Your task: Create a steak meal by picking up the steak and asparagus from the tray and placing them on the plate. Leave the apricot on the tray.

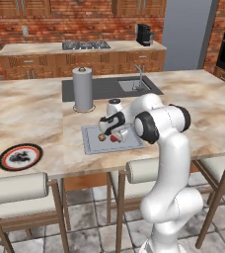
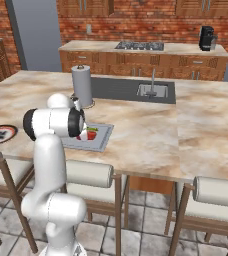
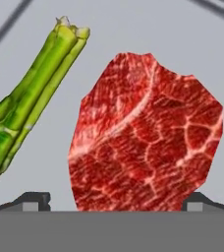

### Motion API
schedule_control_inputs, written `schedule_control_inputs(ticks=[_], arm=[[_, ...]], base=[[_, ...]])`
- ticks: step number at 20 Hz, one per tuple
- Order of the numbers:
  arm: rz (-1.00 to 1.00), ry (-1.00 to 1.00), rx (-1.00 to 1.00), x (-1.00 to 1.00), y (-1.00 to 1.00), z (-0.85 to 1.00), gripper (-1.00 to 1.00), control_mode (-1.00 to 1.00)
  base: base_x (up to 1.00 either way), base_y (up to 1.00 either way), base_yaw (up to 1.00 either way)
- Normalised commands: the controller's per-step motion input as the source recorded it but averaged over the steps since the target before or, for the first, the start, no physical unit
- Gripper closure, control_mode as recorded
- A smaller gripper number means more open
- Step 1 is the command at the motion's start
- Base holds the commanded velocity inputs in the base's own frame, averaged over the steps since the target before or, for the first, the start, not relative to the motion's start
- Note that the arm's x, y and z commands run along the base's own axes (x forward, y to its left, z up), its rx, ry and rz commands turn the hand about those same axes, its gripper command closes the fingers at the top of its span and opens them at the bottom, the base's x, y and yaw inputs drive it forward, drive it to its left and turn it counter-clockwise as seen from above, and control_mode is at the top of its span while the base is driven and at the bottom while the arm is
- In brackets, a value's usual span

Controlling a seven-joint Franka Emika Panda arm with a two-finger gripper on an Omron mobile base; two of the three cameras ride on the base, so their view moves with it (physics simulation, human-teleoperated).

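Note:
The red steak [image 3: 143, 133] lies flat on the light grey tray [image 3: 133, 29], close under the hand. My gripper [image 3: 115, 202] is open, its two dark fingertips [image 3: 33, 199] standing either side of the steak's near end. The green asparagus [image 3: 30, 98] lies just left of the steak in the hand view. In the left base view the gripper [image 1: 114, 132] hangs low over the tray [image 1: 92, 146], with the steak [image 1: 115, 139] under it and the brown apricot [image 1: 101, 138] beside it. The plate [image 1: 19, 157] sits far left near the counter's front edge.
A paper towel roll [image 1: 83, 89] stands behind the tray, and a white part of my arm sits just behind the gripper. A dark sink [image 1: 109, 86] lies further back. Stools [image 1: 18, 190] line the counter's front.

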Motion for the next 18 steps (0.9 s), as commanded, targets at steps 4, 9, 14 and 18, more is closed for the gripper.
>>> schedule_control_inputs(ticks=[4, 9, 14, 18], arm=[[-0.04, 0.00, 0.00, 0.01, 0.00, -0.35, 1.00, -1.00], [0.00, 0.00, 0.00, 0.00, 0.00, -0.01, 1.00, -1.00], [0.01, -0.03, 0.00, -0.19, -0.01, 0.10, 1.00, -1.00], [0.07, -0.16, 0.00, -0.58, 0.00, 0.52, 1.00, -1.00]], base=[[0.00, 0.00, 0.00], [0.00, 0.00, 0.00], [0.00, 0.00, 0.00], [0.00, 0.00, 0.00]])
